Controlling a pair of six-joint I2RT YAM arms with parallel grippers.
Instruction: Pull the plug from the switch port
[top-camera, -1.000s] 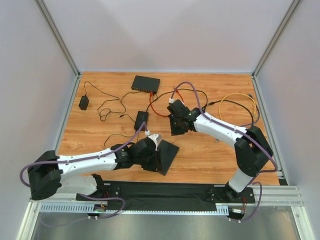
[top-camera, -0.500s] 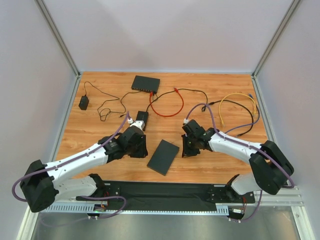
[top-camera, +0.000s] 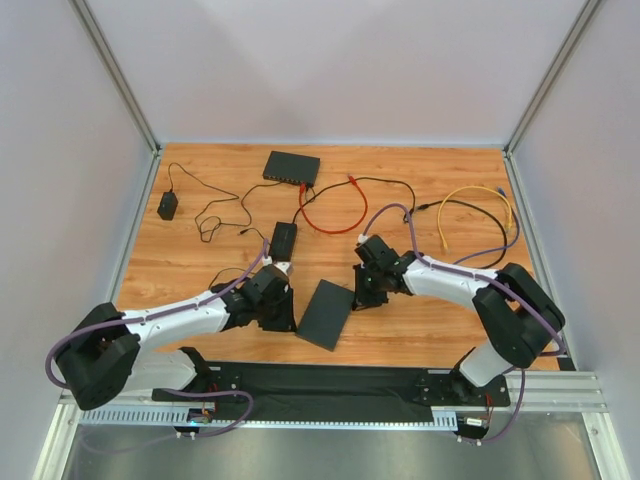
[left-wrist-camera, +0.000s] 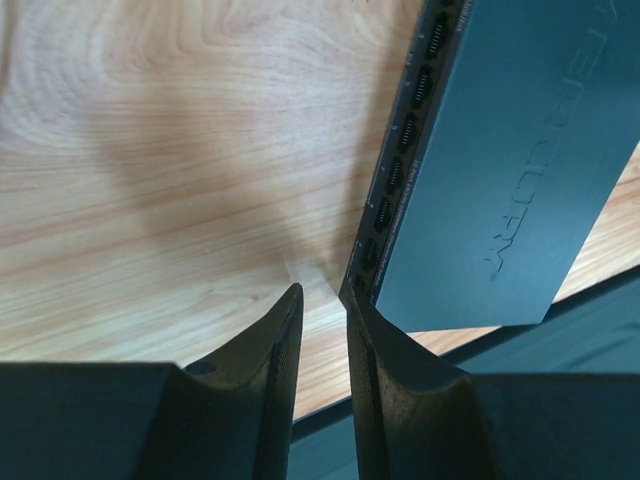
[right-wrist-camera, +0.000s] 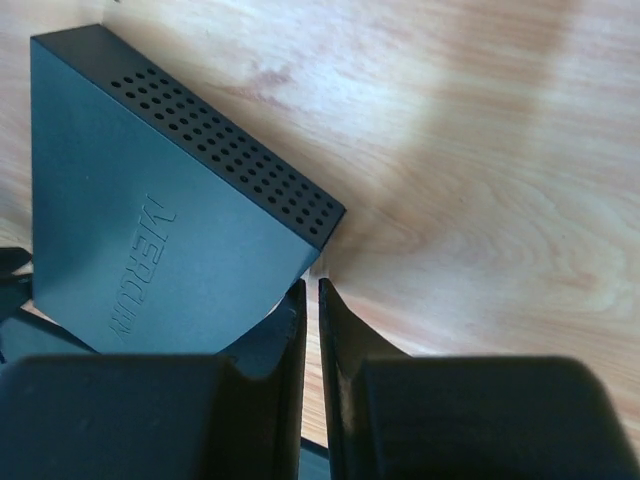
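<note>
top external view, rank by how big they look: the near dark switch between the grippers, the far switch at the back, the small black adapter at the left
1. Near switch, largest.
2. Far switch, though distance from the camera may shrink it.
3. Black adapter, clearly smallest.

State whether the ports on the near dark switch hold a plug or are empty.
Empty, as far as visible: the left wrist view shows the switch's port row with open sockets and no cable.

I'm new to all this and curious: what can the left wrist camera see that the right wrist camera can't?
Only the left wrist view shows the black box's row of sockets, all empty where visible. Only the right wrist view shows its side of vent holes. Both show that same box on the wooden table, with a nearly shut pincer close by a corner, holding nothing.
</note>
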